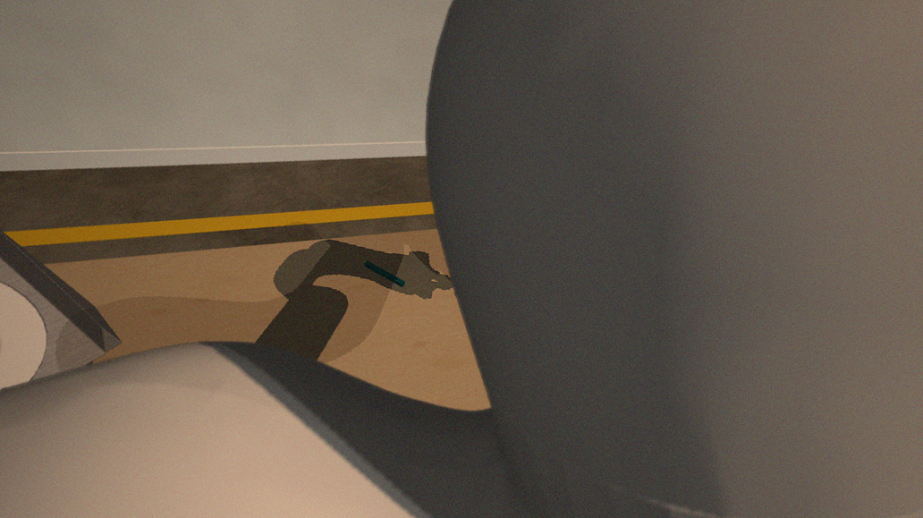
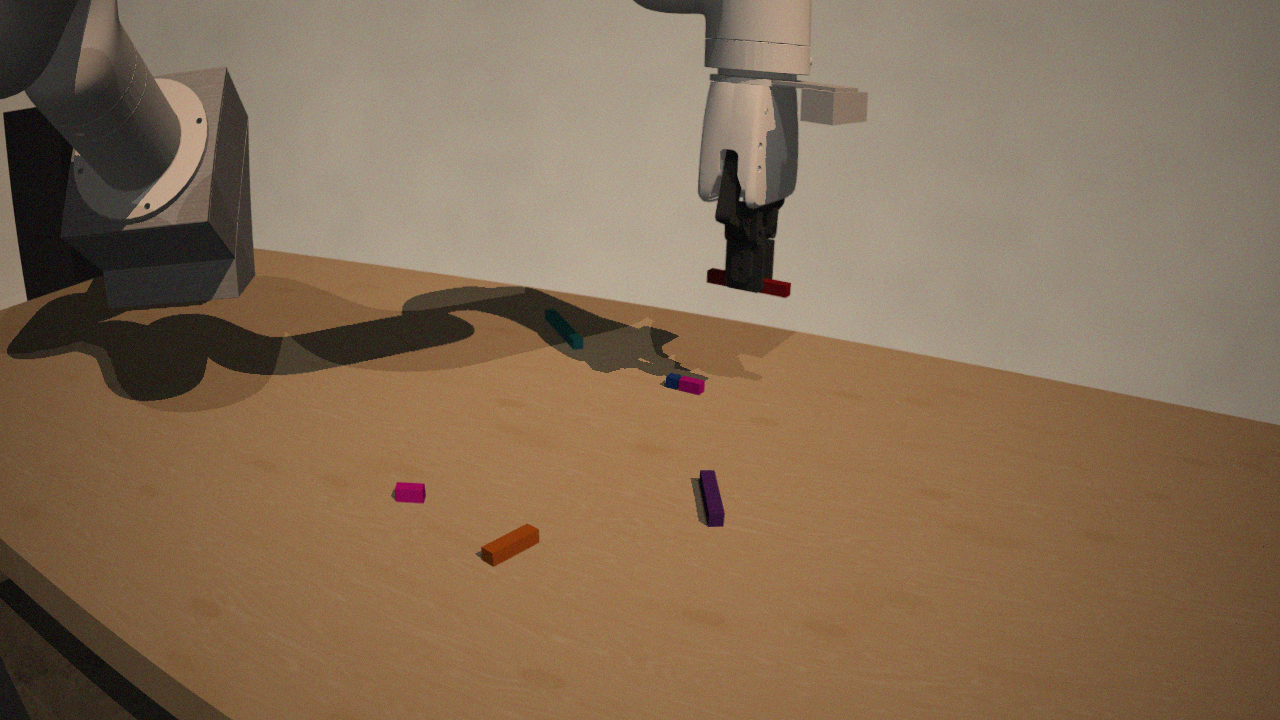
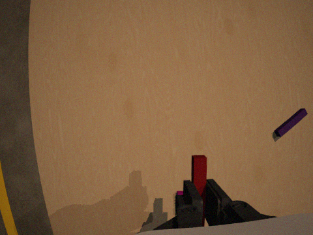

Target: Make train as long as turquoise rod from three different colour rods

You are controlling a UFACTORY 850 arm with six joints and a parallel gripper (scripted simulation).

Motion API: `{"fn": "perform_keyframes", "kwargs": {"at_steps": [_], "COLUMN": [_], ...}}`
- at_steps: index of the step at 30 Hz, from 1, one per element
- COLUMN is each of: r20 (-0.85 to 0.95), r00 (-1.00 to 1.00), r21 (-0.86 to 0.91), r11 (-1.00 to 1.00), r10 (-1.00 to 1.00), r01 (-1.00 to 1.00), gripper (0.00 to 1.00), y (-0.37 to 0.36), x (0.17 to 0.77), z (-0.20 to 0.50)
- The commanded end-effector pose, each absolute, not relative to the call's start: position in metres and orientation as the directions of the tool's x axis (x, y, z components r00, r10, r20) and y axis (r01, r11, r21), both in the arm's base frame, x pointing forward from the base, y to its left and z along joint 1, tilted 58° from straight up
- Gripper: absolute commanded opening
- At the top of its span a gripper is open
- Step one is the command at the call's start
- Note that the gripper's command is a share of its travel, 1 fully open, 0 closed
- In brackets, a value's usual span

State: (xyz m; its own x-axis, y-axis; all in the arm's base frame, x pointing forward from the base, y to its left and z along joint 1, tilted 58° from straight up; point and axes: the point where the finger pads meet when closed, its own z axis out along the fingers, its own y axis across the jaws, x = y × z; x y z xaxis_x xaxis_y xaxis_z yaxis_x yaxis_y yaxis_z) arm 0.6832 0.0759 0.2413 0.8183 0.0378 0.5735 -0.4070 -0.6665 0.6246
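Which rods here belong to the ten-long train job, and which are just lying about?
In the job:
- turquoise rod, the length reference
- red rod, held aloft in the pincer
- blue rod and the magenta rod touching it, end to end

Lying about:
- second magenta rod
- orange rod
- purple rod
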Motion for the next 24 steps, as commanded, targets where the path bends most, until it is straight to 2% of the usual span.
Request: {"fn": "perform_keyframes", "kwargs": {"at_steps": [1,24], "r20": [0.575,0.575], "r00": [0.818,0.817], "r21": [0.624,0.624], "r11": [-0.667,-0.667], "r10": [0.038,0.038], "r01": [-0.407,-0.408], "gripper": [0.04,0.04], "y": [0.077,0.031], "x": [0.683,0.709], "z": [0.242,0.209]}}
